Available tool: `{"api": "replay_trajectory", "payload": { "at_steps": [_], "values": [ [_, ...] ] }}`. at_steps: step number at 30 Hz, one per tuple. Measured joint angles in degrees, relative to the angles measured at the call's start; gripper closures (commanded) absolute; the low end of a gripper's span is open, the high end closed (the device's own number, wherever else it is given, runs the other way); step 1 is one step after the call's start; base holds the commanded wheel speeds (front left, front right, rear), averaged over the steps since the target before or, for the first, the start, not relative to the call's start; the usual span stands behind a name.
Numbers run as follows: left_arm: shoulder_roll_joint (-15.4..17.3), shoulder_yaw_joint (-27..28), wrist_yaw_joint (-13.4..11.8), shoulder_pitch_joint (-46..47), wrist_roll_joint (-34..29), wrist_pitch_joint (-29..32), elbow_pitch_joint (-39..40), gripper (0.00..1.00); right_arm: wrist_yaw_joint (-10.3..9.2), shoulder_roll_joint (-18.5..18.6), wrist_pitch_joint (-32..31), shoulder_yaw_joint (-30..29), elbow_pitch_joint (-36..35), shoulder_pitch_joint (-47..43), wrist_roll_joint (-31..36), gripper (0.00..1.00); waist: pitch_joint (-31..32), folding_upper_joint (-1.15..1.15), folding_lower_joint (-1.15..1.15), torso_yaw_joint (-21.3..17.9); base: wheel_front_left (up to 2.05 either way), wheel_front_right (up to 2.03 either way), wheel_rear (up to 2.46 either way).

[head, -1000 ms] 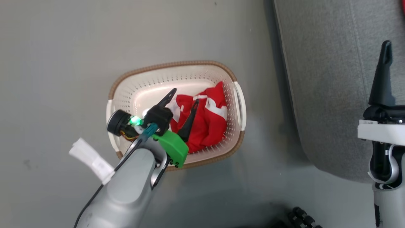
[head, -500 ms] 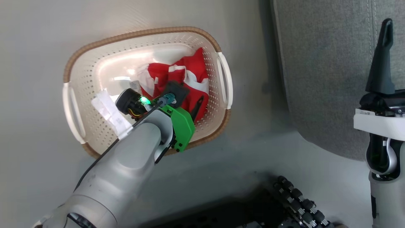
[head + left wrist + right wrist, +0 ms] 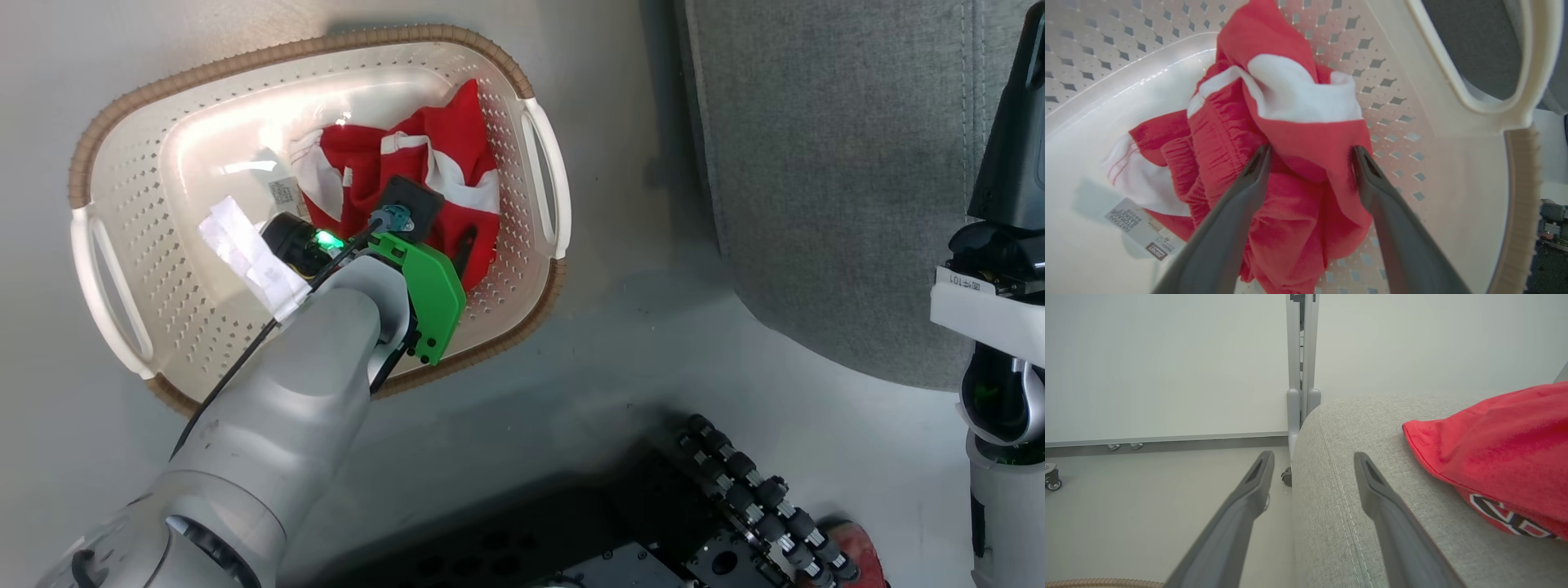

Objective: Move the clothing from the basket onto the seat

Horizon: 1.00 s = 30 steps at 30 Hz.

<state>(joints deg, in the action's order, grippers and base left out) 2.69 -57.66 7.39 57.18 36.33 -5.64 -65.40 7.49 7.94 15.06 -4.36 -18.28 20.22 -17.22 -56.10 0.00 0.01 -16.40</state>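
Left gripper [image 3: 1310,157] has dropped into cream perforated plastic basket [image 3: 441,33], jaws wide open astride crumpled red-and-white fabric garment [image 3: 1290,118]; closing looks next, grey upholstered seat [image 3: 816,163] to right.

Pale grey forearm [image 3: 302,392], green bracket [image 3: 429,294], black cable [image 3: 229,380]; left end effector [image 3: 1310,153] has dark tapered fingers [image 3: 1229,228].

A: Entry: jersey [image 3: 1494,445] on the seat [image 3: 1339,506]?
B: Cropped at right edge; lettering partial, unreadable.
A: Entry: clothing [image 3: 433,175] in basket [image 3: 163,269]?
B: Lower folds hidden behind left forearm [image 3: 326,359].
A: Entry: left gripper [image 3: 1311,151], head view?
B: Fingers mostly behind its own wrist.
A: Entry: right gripper [image 3: 1313,457], head view?
B: Fingertip cut by top edge.
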Motion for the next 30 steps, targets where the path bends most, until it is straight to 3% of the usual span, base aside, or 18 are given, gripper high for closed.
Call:
{"api": "replay_trajectory", "payload": {
  "at_steps": [8,9,11,24,30],
  "values": [
    [0.0,-1.9,0.0,0.6,4.6,-2.0,2.1,0.00,0.00,1.0,0.0,0.5,-2.0,0.0,0.3,0.00,-2.1,0.00,0.00,0.0,0.00,0.00,0.00],
    [0.0,-2.9,0.0,0.6,5.2,-2.0,2.9,0.16,0.00,1.1,0.0,0.3,-2.1,0.0,0.3,0.00,-2.2,0.00,0.00,0.1,0.00,0.00,0.00],
    [0.0,-3.9,0.0,0.6,6.1,-3.3,3.4,1.00,0.00,1.2,0.0,0.1,-2.1,-0.1,0.4,0.00,-2.4,0.00,0.00,0.4,0.00,0.00,0.00],
    [0.1,-6.4,0.0,1.5,8.6,-9.1,1.9,1.00,0.00,1.2,0.0,2.1,0.2,1.1,0.6,0.00,1.2,0.00,0.00,1.3,0.00,0.00,0.00],
    [0.1,-0.1,-1.7,-3.2,7.7,-9.4,6.7,1.00,0.00,1.3,0.0,4.6,3.1,0.6,0.7,0.00,6.9,0.00,-0.01,2.6,0.00,0.00,0.00]
  ]
}}
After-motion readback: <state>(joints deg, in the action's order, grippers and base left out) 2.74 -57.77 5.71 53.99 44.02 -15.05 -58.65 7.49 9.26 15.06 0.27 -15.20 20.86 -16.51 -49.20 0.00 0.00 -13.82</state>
